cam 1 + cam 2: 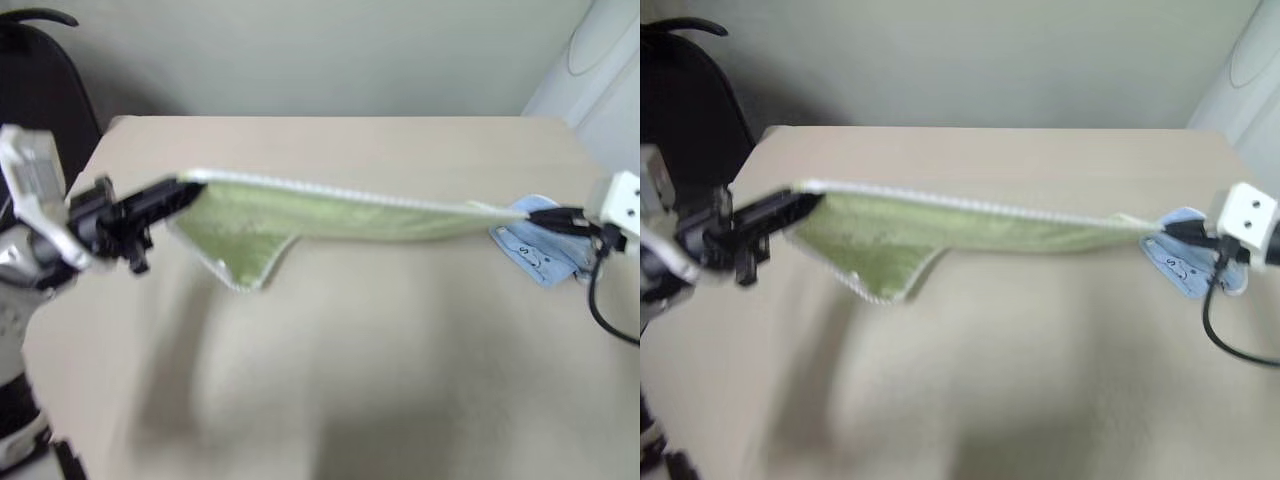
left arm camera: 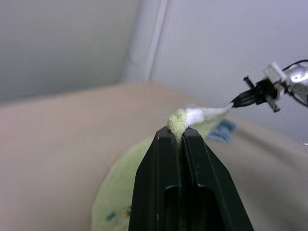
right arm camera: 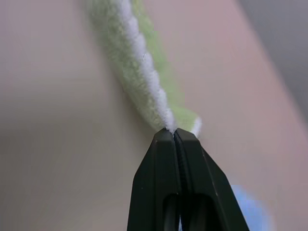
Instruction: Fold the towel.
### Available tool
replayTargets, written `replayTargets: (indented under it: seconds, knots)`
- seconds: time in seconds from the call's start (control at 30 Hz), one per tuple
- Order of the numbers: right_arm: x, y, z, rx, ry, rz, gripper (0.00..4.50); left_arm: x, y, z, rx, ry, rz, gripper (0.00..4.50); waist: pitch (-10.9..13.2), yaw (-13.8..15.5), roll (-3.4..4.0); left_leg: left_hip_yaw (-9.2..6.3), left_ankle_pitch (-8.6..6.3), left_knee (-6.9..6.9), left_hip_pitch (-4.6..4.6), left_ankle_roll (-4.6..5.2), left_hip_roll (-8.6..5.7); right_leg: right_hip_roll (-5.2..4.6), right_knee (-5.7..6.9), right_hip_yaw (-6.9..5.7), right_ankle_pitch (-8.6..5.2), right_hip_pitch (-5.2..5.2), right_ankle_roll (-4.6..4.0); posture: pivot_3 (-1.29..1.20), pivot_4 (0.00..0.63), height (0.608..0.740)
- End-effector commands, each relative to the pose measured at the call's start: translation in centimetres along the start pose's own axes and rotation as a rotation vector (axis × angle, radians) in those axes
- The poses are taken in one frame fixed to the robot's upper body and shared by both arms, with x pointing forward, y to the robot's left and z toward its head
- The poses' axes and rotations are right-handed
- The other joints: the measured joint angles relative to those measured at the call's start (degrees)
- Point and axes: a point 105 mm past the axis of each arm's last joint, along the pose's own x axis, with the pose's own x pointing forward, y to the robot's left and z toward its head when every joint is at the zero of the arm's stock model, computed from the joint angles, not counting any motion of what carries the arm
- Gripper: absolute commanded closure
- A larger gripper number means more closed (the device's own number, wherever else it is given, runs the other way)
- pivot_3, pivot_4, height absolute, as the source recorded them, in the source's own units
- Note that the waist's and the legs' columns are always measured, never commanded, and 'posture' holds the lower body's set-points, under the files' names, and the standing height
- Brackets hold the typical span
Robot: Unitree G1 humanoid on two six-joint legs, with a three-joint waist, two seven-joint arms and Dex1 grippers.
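Observation:
The light green towel (image 1: pixel 300 215) with a white stitched edge hangs stretched in the air above the beige table (image 1: pixel 330 380), held at both ends. My left gripper (image 1: pixel 192 190) is shut on its left corner; the pinched green cloth (image 2: pixel 177 122) sticks up between the black fingers (image 2: pixel 159 163). At the right end, my right gripper (image 1: pixel 535 213) is shut on the other corner, where the white edging (image 3: pixel 144 62) runs into the closed fingers (image 3: pixel 159 163). A loose flap of towel sags lowest near the left end (image 1: pixel 885 275).
A light blue cloth (image 1: pixel 540 250) lies on the table at the right, under the right gripper. A black chair (image 1: pixel 40 90) stands beyond the table's left back corner. A black cable (image 1: pixel 1225 330) hangs from the right wrist.

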Motion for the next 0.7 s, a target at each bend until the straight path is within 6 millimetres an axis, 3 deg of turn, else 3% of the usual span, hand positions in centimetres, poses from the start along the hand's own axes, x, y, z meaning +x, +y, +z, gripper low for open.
replayTargets:
  seconds: [0.03,0.07,0.1,0.13,0.2,0.33,0.4,0.5,0.57,0.7]
  knots:
    - [-0.8,-0.4,1.4,-0.029,-0.020,-0.019,4.50,-0.2,-0.7,0.1,0.035,-0.002,0.014,4.45,0.06,-0.10,0.02,0.00,0.03,0.00,0.37,0.04,0.01,0.01,0.01,0.00,0.00,0.33,0.00,0.00,0.150,0.740]
    - [-0.6,-0.8,1.3,-0.038,-0.018,-0.038,4.50,-0.1,-0.3,-0.1,0.031,-0.006,0.031,4.45,0.07,-0.10,0.05,0.00,0.04,0.01,0.73,0.10,0.00,0.01,0.05,0.01,0.01,0.72,0.01,0.00,0.150,0.740]
    - [-0.1,-2.5,1.1,-0.069,-0.020,-0.112,4.50,0.6,1.6,0.0,0.045,-0.027,0.102,4.45,0.10,-0.09,0.08,0.00,0.02,0.01,0.84,0.16,0.00,0.01,0.05,0.03,0.01,0.83,0.02,0.00,0.150,0.740]
    - [0.3,-4.0,1.1,-0.093,-0.019,-0.167,4.50,1.3,3.2,0.3,0.068,-0.044,0.163,4.45,0.08,-0.16,0.13,-0.04,-0.41,0.01,1.32,0.90,-0.04,0.01,0.05,0.06,0.04,1.31,0.07,0.00,0.150,0.740]
    - [1.3,-7.0,1.1,-0.145,-0.006,-0.270,4.50,2.9,6.3,1.5,0.119,-0.092,0.261,4.45,0.14,-0.11,0.42,-0.05,-0.37,0.19,1.55,1.08,-0.11,-0.04,0.12,0.10,0.26,1.52,0.28,0.00,0.150,0.740]
    - [2.6,-12.9,2.4,-0.214,0.007,-0.466,4.50,5.8,10.5,4.9,0.197,-0.194,0.350,4.45,0.14,-0.10,0.43,-0.16,-0.12,0.18,1.02,1.11,-0.15,-0.09,0.09,0.05,0.42,1.02,0.25,0.00,0.150,0.740]
    - [2.3,-15.4,3.8,-0.257,0.018,-0.552,4.50,7.2,12.1,7.5,0.264,-0.242,0.385,4.45,0.14,0.03,0.46,-0.19,0.28,0.19,0.28,0.42,-0.21,-0.11,0.21,0.05,0.44,0.27,0.23,0.00,0.150,0.740]
    - [1.4,-17.4,5.6,-0.297,0.018,-0.627,4.50,8.0,13.4,10.8,0.315,-0.305,0.418,4.45,0.14,0.44,0.46,-0.21,0.55,0.23,-1.00,0.34,-0.22,-0.10,0.21,0.02,0.52,-0.85,0.19,0.00,0.150,0.740]
    - [0.3,-18.1,6.6,-0.321,0.007,-0.656,4.50,8.0,13.1,13.0,0.350,-0.348,0.399,4.45,0.14,0.60,0.47,-0.19,0.57,0.52,-1.72,0.33,-0.23,-0.11,0.15,0.02,0.53,-1.55,0.19,0.00,0.150,0.740]
    - [-1.5,-18.1,7.4,-0.343,-0.028,-0.653,4.50,6.9,12.0,14.3,0.397,-0.363,0.320,4.45,0.16,0.67,0.49,-0.26,0.53,0.04,-2.11,0.35,-0.26,-0.15,0.05,0.05,0.52,-2.06,0.19,0.00,0.150,0.740]
